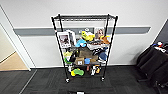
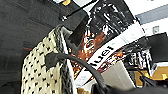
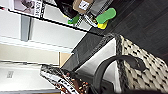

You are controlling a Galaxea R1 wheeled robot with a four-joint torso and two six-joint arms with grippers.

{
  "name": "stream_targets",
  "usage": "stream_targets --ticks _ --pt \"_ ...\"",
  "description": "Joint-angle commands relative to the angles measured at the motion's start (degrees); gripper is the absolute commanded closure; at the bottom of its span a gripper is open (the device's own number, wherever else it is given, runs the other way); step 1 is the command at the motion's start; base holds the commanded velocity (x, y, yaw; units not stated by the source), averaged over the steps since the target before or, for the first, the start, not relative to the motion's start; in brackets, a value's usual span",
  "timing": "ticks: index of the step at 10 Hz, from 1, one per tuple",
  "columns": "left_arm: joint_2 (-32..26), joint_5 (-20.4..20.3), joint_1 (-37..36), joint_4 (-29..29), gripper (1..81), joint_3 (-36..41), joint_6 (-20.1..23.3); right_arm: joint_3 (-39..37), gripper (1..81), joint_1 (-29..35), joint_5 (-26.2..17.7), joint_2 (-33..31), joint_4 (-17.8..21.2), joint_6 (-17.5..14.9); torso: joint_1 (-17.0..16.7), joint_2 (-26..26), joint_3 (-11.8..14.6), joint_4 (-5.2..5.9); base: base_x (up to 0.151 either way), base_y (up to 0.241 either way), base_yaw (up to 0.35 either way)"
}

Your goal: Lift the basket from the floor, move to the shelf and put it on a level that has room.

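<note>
So the shelf point(image 1: 84, 47) stands against the wall, top level point(image 1: 84, 17) bare, lower tiers crammed with toys point(image 1: 85, 42). The basket point(image 2: 42, 72) hangs above dark floor point(image 1: 45, 82), packet point(image 2: 105, 42) inside. Can't tell about either gripper's fingers.

Little of your robot's body shows at this moment. In the left wrist view, your left gripper point(image 2: 103, 89) appears at about 5 o'clock as a matte black, rounded mass against the frame edge. Its surface is too blurred to make out screws or markings. Just beside it, towards 4 o'clock, thin dark cables point(image 2: 144, 78) curve across, though you cannot tell whether they belong to the arm. In the right wrist view, your right gripper point(image 3: 106, 88) is the same plain black, a dark lump at 6 o'clock with soft outlines.
</note>
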Motion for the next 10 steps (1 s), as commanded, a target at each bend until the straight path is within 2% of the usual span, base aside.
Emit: stream_targets --ticks 1,6,7,10 --pt "-1.79 0.50 -6.17 1.16 81.1 4.12 0.13 4.28 81.1 5.46 -1.33 -1.66 -3.18 0.36 0.00 0.00 3.51 0.00 0.000 0.000 0.000" --pt "-1.96 0.68 -6.17 1.24 81.1 4.30 0.22 4.37 81.1 5.46 -1.33 -1.66 -3.18 0.36 -0.11 -0.17 9.59 0.00 0.000 0.000 0.000" --pt "-1.78 0.68 -6.17 1.24 81.1 4.30 0.31 4.37 81.1 5.46 -1.33 -1.75 -3.18 0.36 -0.13 -0.17 7.41 0.00 0.000 0.000 0.000" --pt "-1.69 0.68 -6.17 1.24 81.1 4.39 0.31 4.37 81.1 5.46 -1.33 -1.66 -3.27 0.36 -0.22 -0.26 8.83 0.00 0.000 0.000 0.000"
